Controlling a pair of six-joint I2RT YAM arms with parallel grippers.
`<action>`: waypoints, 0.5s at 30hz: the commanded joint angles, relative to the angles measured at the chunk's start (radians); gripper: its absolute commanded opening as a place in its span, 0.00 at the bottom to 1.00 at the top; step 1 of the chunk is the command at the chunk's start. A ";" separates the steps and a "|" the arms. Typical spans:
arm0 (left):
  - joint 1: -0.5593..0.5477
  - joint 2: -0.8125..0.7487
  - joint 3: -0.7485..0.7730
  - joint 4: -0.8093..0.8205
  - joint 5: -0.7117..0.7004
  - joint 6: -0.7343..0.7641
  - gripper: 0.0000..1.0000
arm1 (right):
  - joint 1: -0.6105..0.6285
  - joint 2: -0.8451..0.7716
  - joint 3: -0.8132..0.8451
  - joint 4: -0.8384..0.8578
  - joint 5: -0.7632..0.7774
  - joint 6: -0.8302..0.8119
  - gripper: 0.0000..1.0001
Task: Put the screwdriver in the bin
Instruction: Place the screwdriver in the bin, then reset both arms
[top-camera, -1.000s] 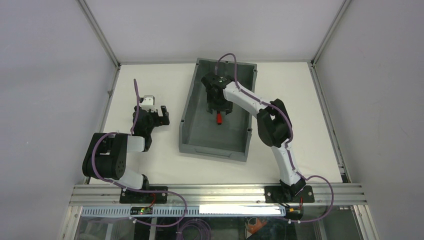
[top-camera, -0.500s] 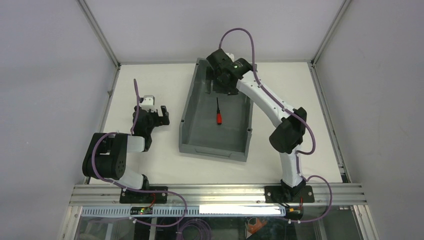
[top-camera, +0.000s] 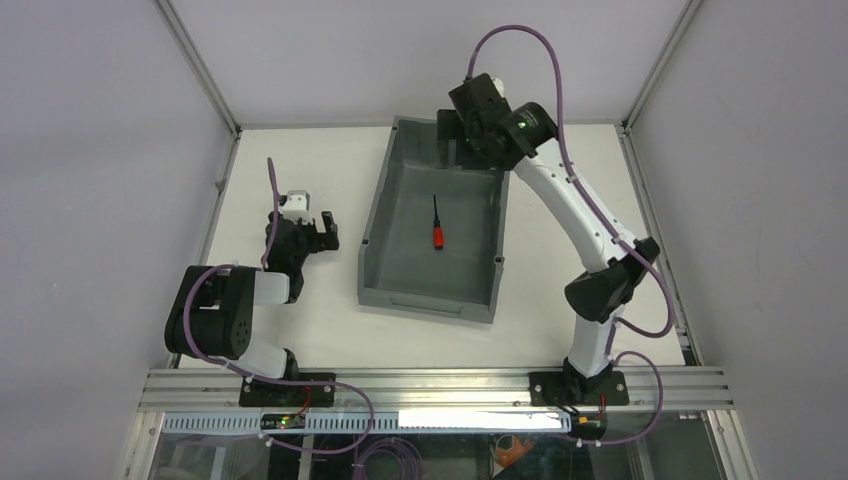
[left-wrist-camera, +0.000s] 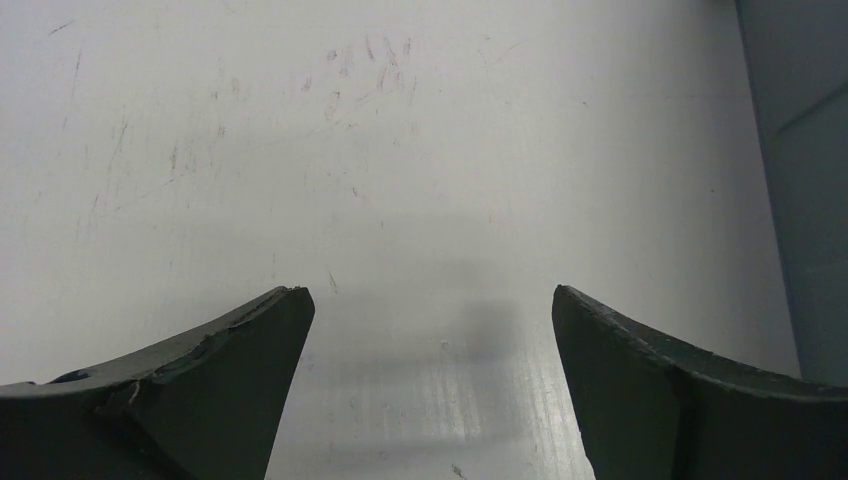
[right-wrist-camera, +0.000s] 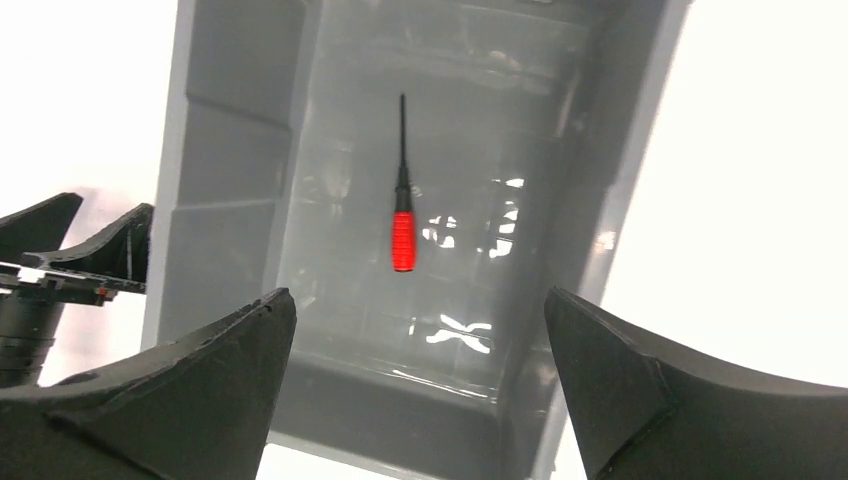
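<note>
The screwdriver (top-camera: 437, 230), red handle and thin black shaft, lies flat on the floor of the grey bin (top-camera: 372, 225), handle toward the near lip. In the right wrist view the screwdriver (right-wrist-camera: 402, 225) lies alone on the bin's floor, ringed by the bin's walls (right-wrist-camera: 225, 190). My right gripper (top-camera: 458, 148) is open and empty, raised above the bin's far end; its jaws stand wide apart in the right wrist view (right-wrist-camera: 415, 295). My left gripper (top-camera: 319, 224) is open and empty, low over the white table left of the bin, as the left wrist view (left-wrist-camera: 430, 292) shows.
The bin's outer wall (left-wrist-camera: 810, 150) shows at the right edge of the left wrist view. The left arm (right-wrist-camera: 40, 270) shows at the left edge of the right wrist view. An aluminium frame rail (top-camera: 430, 385) runs along the table's near edge, and enclosure walls stand around it.
My right gripper was low over the screwdriver inside the bin; it has risen and pulled back to the bin's far end. The screwdriver stays on the bin's floor. The left arm has not moved.
</note>
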 joint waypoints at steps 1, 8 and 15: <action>0.006 -0.006 0.017 0.059 0.017 0.024 0.99 | -0.044 -0.152 -0.073 0.030 0.037 -0.068 0.99; 0.006 -0.005 0.017 0.059 0.017 0.024 0.99 | -0.185 -0.385 -0.373 0.154 0.006 -0.113 0.99; 0.006 -0.005 0.017 0.059 0.017 0.024 0.99 | -0.343 -0.597 -0.656 0.242 -0.028 -0.156 0.99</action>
